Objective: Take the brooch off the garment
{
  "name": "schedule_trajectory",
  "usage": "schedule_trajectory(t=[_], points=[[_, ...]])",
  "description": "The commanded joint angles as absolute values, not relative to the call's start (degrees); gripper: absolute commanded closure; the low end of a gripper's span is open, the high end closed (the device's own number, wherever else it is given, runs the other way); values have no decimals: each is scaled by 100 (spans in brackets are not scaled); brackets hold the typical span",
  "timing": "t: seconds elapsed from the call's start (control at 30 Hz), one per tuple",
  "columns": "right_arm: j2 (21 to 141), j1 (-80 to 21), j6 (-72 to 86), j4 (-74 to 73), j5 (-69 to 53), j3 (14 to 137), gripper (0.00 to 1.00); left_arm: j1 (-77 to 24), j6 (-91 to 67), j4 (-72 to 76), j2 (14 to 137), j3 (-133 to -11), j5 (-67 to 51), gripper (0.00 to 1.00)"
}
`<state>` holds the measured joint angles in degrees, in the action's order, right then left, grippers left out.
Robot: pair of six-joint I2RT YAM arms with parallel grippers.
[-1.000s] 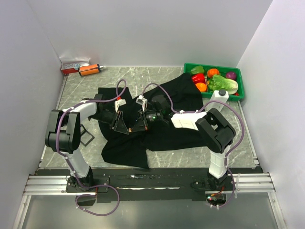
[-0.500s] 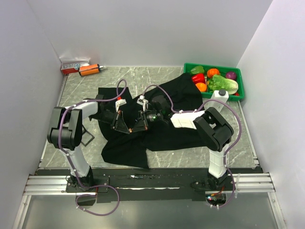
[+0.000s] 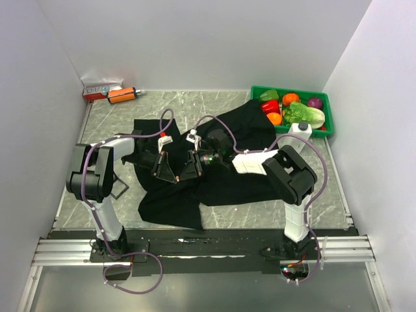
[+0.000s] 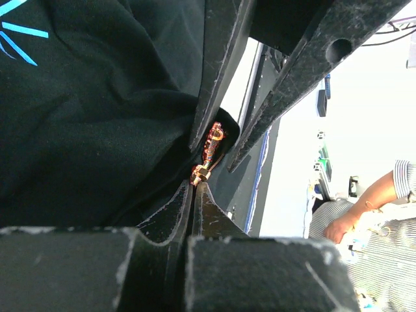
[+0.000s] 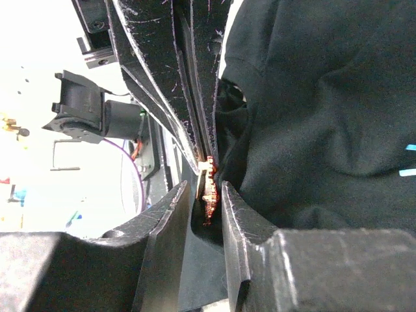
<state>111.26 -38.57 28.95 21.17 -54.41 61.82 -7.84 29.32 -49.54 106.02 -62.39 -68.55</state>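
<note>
The black garment (image 3: 240, 182) lies crumpled across the middle of the table, and both grippers meet at its left part. The tiny orange-tan brooch (image 4: 213, 140) sticks out from a cloth fold. My left gripper (image 4: 195, 185) is shut, and its tips pinch the brooch's lower tan end. My right gripper (image 5: 203, 192) is open, its jaws straddling the brooch (image 5: 208, 195) with a gap on one side. In the top view the left gripper (image 3: 171, 175) and right gripper (image 3: 184, 175) stand tip to tip. A blue starburst mark (image 4: 19, 39) shows on the cloth.
A green bin (image 3: 289, 89) of vegetables stands at the back right, with a white bottle (image 3: 301, 130) in front of it. An orange cylinder with a black cap (image 3: 122, 95) and a red-white box (image 3: 97, 90) lie at the back left. Purple cables loop over both arms.
Both grippers stay tip to tip at the brooch. The left arm's elbow has shifted slightly; the right gripper has opened.
</note>
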Motion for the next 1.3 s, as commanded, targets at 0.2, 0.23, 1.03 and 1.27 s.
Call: schedule_trajectory(t=[0.2,0.23,1.03,1.27], points=[[11355,-3788,3085,2295,-5643,6495,76,-782,3041,-4922,10459,-6363,-7198,99],[11399,-3788,3085,2268,-5634,6513,77,-782,3058,-4939,10459,-6372,-7198,99],[11568,-4351,545,-634,-5009,7876,66,-914,2997,-4693,10098,-6372,-7014,99],[10802,-3877,878,861,-6090,6786,53,-905,3155,-4825,10037,-6302,-6970,99]])
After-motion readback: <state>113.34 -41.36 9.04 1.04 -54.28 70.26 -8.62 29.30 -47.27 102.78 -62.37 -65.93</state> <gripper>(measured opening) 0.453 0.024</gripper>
